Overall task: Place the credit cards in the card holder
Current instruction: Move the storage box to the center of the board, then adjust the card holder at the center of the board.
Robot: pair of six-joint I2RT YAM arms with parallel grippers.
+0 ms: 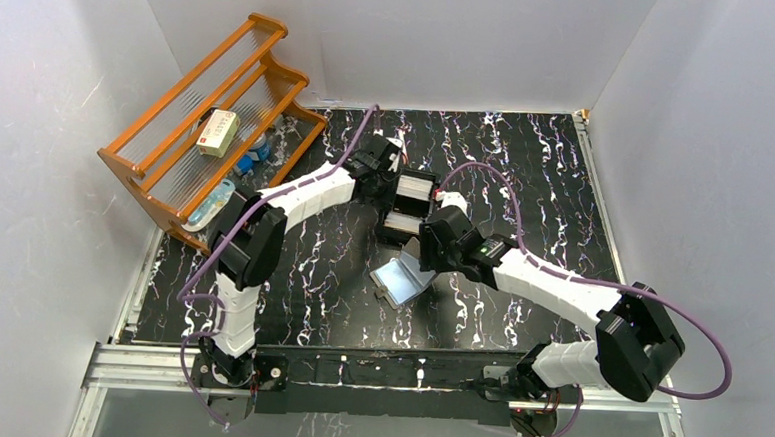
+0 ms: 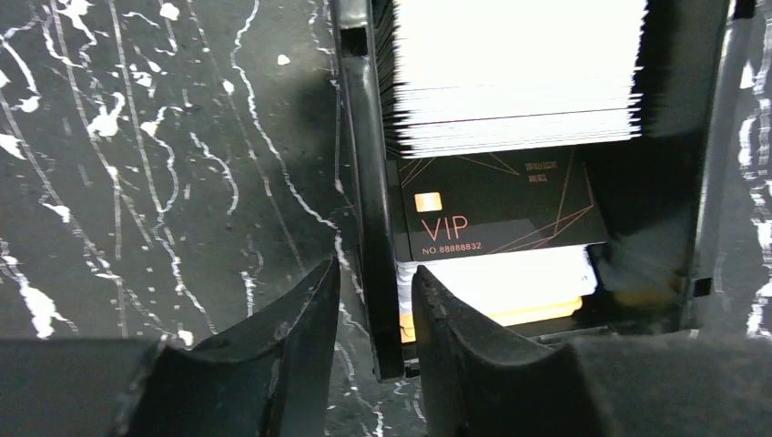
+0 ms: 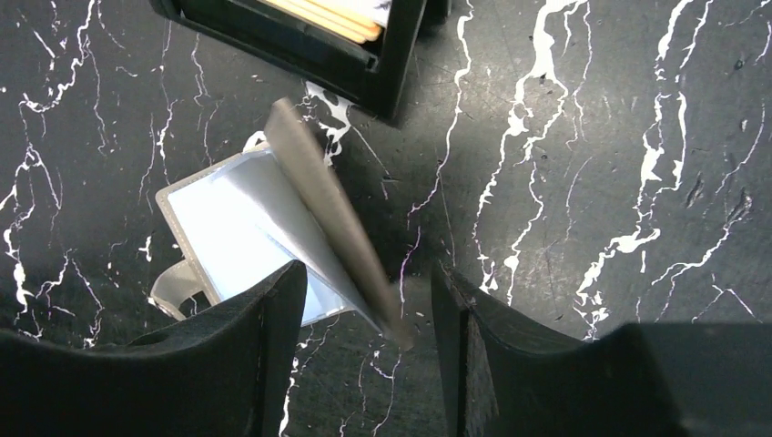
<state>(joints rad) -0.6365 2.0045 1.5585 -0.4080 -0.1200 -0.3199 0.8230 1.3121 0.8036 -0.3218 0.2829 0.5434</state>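
Nearest the bases: holder (image 3: 228,232) lies open on table (image 3: 592,182), silvery inside up. One flap (image 3: 319,191) stands tilted off the surface. No card shows in the visible pockets; part of the inside is hidden behind the flap.

Right gripper (image 3: 369,273) hovers over the holder with its fingers spread wide. The raised flap passes between them, its lower end close to the right-hand finger. It is not pinched and nothing is held.

Just beyond the holder: black tray (image 2: 364,182) holding the cards (image 2: 519,73). A thick white stack sits at the far end, with a black card marked VIP (image 2: 501,214) on top nearer the camera. White and yellowish edges show under it. All visible cards sit inside the tray.

Left gripper (image 2: 375,273) is at the tray's near left side. Its fingers are parted narrowly and straddle the tray wall, one outside and one over the card side. A sliver of table shows between the outer finger and the wall, so I read no firm grip. No card is between the fingers.

Farthest, back left: wooden rack (image 1: 168,117) with a cream box (image 1: 218,133) on it, well apart from the work.

Progress, judged: nothing is loaded yet. The holder is open and ready; the flap likely needs steadying. Still to do: lift a card from the tray, carry it across, slide it into a pocket, then repeat for the rest.
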